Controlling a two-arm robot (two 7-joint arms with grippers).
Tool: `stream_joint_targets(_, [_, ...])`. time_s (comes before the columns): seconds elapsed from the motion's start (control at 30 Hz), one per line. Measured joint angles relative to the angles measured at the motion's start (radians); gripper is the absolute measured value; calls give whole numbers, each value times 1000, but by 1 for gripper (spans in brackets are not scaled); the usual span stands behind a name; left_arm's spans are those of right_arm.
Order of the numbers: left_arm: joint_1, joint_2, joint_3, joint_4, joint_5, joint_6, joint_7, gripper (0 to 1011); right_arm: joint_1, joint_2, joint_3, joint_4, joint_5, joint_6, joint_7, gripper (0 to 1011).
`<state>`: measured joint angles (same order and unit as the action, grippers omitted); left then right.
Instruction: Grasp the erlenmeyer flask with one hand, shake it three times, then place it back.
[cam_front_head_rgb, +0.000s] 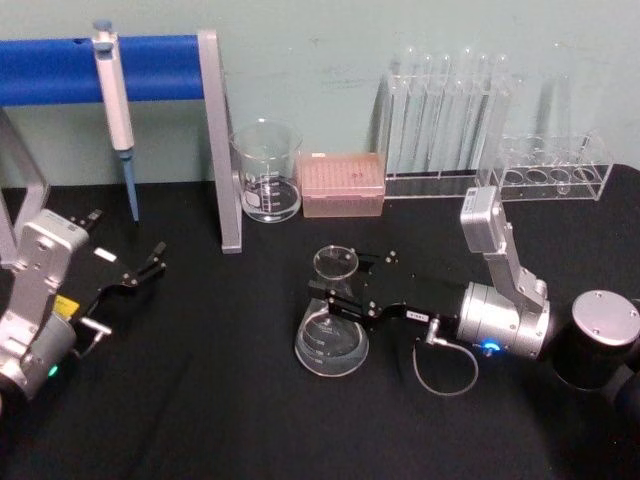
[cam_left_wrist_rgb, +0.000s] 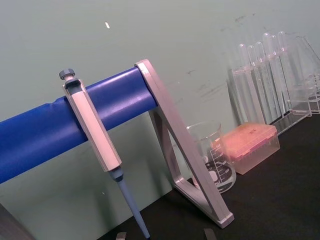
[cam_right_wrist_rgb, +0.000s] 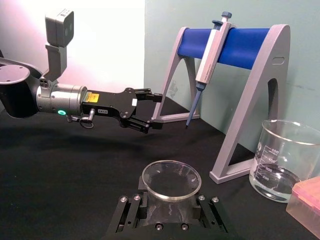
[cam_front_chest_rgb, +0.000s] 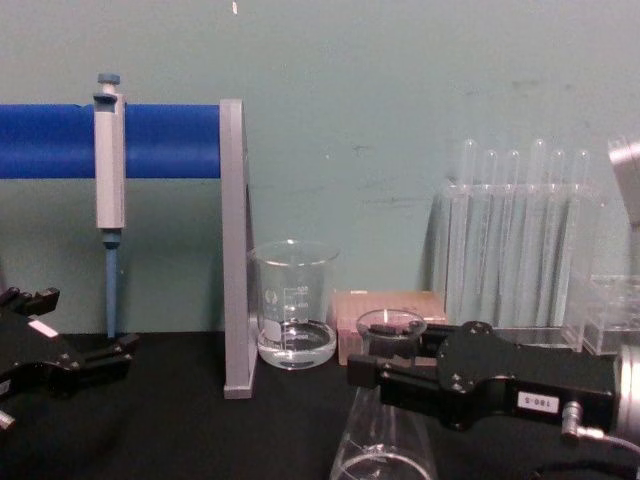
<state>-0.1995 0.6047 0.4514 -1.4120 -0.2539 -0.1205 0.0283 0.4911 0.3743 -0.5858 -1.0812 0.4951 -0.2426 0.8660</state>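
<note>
**Flask Gripped at the Neck, Base Low on the Tabletop**

The erlenmeyer flask stands near the middle of the black tabletop, well in front of the glassware along the back wall. Its wide base seems to rest on the cloth, though a slight lift cannot be ruled out. The right pincer reaches in level from the robot's right and is closed around the narrow neck just under the flared rim, with one finger on each side.

That spot makes sense. The neck is the only part slim enough to fit between the fingers, and the flare above should keep the glass from sliding down during a shake. Coming in sideways also keeps the arm away from the beaker, the pink tip box and the test-tube rack.

The left pincer hangs idle well off to the left, near the pipette stand, with its fingers spread and nothing in them. I judge the grasp made and the shaking next.
</note>
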Motion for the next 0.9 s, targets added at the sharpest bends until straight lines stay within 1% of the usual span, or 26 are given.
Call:
stream_joint_targets(0.3, [0, 0, 0, 0, 0, 0, 0, 1001, 0, 0, 0, 0, 0, 0, 0, 457])
stream_joint_targets(0.43, [0, 0, 0, 0, 0, 0, 0, 1001, -2, 2, 8, -4, 13, 1, 1, 457])
stream_joint_targets(0.57, [0, 0, 0, 0, 0, 0, 0, 1001, -10, 11, 24, -43, 25, 2, -12, 457])
stream_joint_targets(0.73, [0, 0, 0, 0, 0, 0, 0, 1001, -18, 22, 41, -88, 32, 4, -37, 457])
stream_joint_targets(0.9, [0, 0, 0, 0, 0, 0, 0, 1001, -22, 34, 55, -137, 36, 18, -63, 457])
